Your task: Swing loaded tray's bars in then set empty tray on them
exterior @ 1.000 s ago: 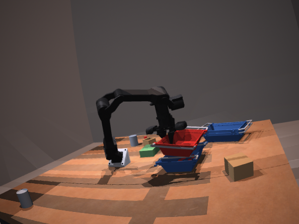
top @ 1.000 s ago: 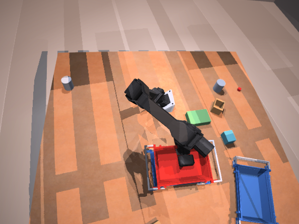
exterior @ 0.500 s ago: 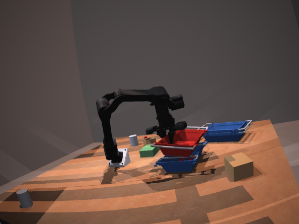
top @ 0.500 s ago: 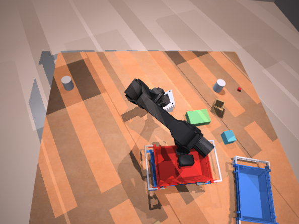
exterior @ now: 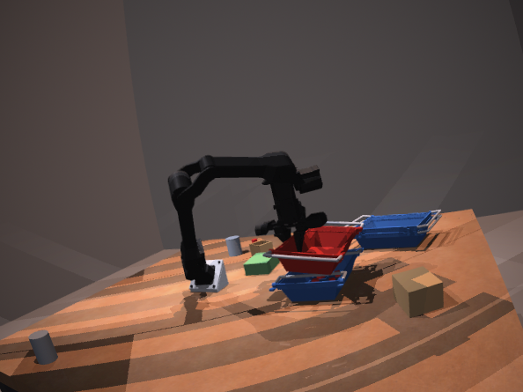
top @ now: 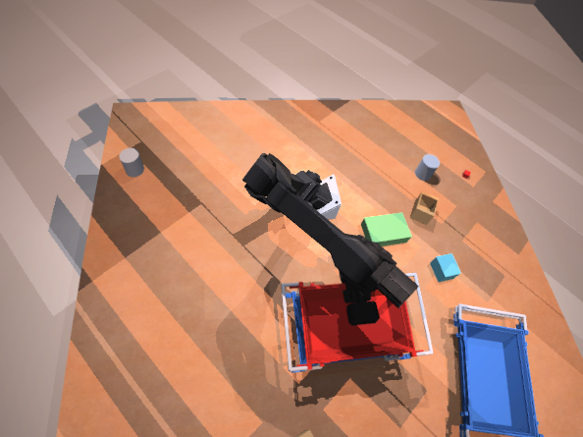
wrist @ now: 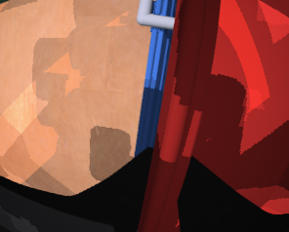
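Red tray [top: 334,328] [exterior: 314,263] [wrist: 183,117] gripped above the loaded blue tray [top: 299,333] [exterior: 308,291] [wrist: 151,97], near the bench's middle.

The gripper [top: 360,308] [exterior: 299,247] is clamped on the red tray's wall, on the side toward the arm's base [top: 333,210] [exterior: 220,272]; the blue tray stands directly below, a little red showing inside it; whether the two trays touch, I cannot tell; a second blue tray [top: 496,382] [exterior: 392,234] stands apart, toward the bench's front right corner in the top view; a green block [top: 387,229] [exterior: 261,264] lies between base and right edge.
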You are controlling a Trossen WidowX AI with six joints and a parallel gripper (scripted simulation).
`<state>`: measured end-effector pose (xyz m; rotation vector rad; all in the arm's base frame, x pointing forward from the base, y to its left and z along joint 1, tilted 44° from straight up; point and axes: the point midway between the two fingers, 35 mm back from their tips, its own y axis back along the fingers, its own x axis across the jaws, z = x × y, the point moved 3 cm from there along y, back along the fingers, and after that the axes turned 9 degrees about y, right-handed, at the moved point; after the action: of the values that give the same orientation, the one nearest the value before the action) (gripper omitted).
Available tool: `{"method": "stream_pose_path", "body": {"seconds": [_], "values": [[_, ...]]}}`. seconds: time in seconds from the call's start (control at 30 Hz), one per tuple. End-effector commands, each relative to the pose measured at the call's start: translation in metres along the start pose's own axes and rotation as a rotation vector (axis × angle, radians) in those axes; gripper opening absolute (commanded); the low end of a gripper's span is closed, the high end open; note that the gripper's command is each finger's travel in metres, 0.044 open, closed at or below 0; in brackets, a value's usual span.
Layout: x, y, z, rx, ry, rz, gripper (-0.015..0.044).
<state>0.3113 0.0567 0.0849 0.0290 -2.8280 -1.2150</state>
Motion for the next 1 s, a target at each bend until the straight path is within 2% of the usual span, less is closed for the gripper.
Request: {"method": "stream_pose_path", "body": {"seconds": [0.0, 0.1, 0.43, 0.97], "values": [[0.004, -0.008, -0.003, 0.002, -0.002, 0.033, 0.0], [0.0, 0.0, 0.0, 0.0, 0.0, 0.001, 0.0], [0.007, -0.015, -0.005, 0.002, -0.002, 0.032, 0.0], [0.007, -0.015, -0.005, 0.002, -0.002, 0.033, 0.0]]}}
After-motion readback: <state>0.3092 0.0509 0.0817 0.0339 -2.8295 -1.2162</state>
